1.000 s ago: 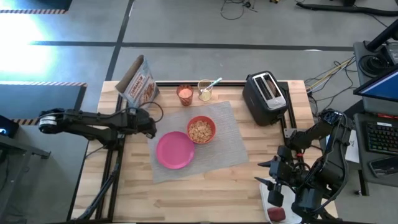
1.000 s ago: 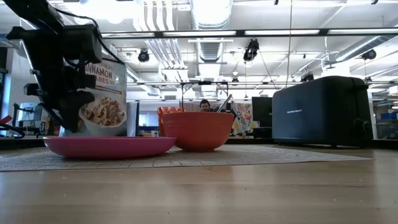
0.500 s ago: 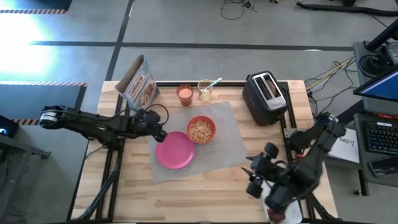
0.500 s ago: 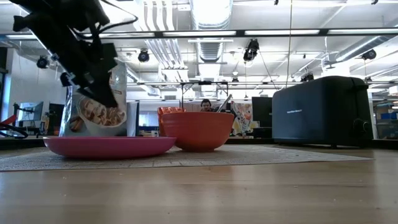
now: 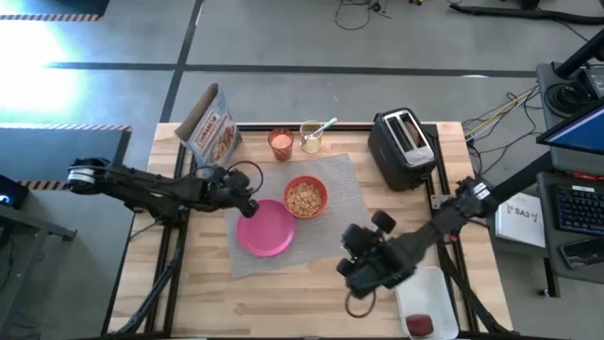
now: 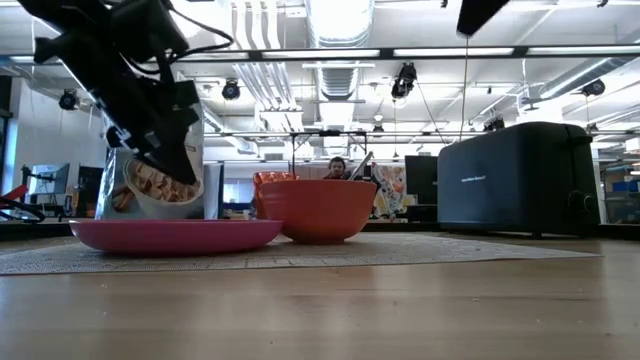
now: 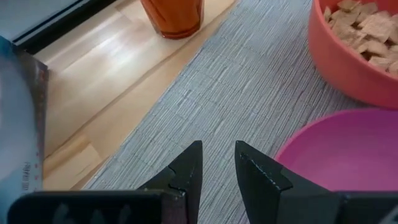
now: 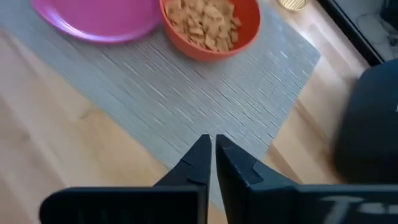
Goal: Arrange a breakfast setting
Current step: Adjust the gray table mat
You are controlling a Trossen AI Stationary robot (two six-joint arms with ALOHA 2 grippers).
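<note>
Over the mat (image 5: 354, 203) right gripper (image 5: 363, 264) has swung in empty and pinched shut; left gripper (image 5: 247, 203), narrowly parted, reached the pink plate (image 5: 264, 229); the cereal bowl seems next

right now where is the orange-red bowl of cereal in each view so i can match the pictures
High view: the orange-red bowl sits mid-table on the grey mat.
Low view: the bowl stands at centre.
Left wrist view: only part of the bowl shows, in the picture's upper right corner.
Right wrist view: the bowl lies at the picture's top centre.
Shared landmark: the pink plate, right beside the bowl in all four views.
</note>
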